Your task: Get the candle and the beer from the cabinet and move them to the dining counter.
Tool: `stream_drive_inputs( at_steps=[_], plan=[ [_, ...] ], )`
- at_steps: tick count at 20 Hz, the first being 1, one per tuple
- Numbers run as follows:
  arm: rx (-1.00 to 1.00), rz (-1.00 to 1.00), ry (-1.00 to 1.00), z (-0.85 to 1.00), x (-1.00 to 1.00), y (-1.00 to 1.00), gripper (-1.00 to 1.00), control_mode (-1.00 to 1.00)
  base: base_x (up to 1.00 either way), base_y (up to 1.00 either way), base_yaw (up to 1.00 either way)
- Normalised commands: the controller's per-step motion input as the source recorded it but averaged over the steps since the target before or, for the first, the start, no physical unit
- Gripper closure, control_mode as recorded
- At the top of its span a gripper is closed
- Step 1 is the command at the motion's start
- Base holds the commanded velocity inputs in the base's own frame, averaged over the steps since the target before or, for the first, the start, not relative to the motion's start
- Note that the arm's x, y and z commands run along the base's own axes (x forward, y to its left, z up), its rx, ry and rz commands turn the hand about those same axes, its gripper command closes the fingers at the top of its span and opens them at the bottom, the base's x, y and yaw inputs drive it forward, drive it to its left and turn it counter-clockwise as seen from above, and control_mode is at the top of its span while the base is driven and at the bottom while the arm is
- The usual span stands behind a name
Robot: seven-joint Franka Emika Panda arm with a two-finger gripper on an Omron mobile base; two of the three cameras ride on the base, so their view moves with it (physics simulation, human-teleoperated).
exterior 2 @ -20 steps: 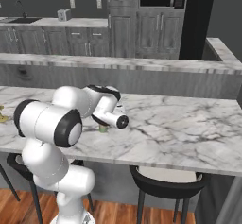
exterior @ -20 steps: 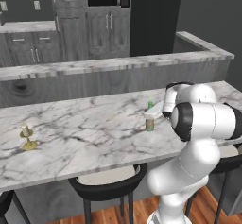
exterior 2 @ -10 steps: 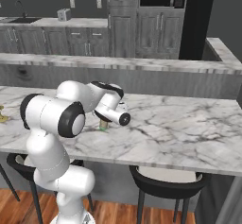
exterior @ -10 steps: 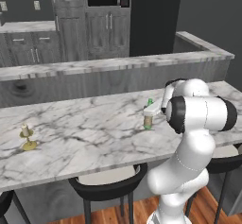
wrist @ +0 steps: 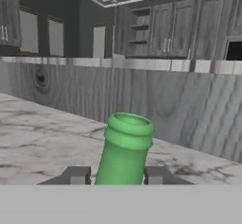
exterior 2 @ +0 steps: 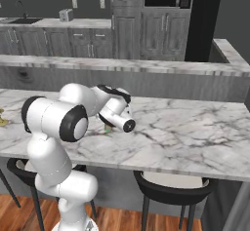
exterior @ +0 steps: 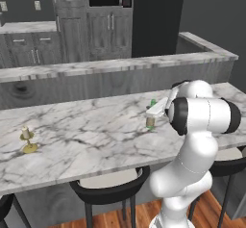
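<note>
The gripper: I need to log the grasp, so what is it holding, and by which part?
The gripper holds the beer, its fingers on either side of the green neck, just below the open mouth.

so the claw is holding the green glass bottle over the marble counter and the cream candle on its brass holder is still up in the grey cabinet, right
Not quite: the cream candle on its brass holder already stands on the white marble counter, as the left base view shows. The claw does grip the green glass bottle over that counter.
</note>
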Motion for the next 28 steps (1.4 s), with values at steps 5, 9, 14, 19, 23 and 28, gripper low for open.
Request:
stream_drive_inputs(
  at_steps=[5, 9, 14, 19, 23, 28],
  plan=[
    [0.0, 0.0, -0.04, 0.0, 0.0, 0.0, 1.0, -1.0, 0.0, 0.0, 0.0],
    [0.0, 0.0, 0.0, -0.01, 0.0, 0.02, 1.0, -1.0, 0.0, 0.0, 0.0],
    [0.0, 0.0, 0.12, 0.0, 0.08, 0.09, 1.0, -1.0, 0.0, 0.0, 0.0],
    [0.0, 0.0, 0.18, 0.0, 0.15, 0.1, 1.0, -1.0, 0.0, 0.0, 0.0],
    [0.0, 0.0, 0.02, 0.0, 0.0, 0.0, 1.0, -1.0, 0.0, 0.0, 0.0],
    [0.0, 0.0, 0.0, 0.0, 0.0, 0.0, -1.0, -1.0, 0.0, 0.0, 0.0]
  ],
)
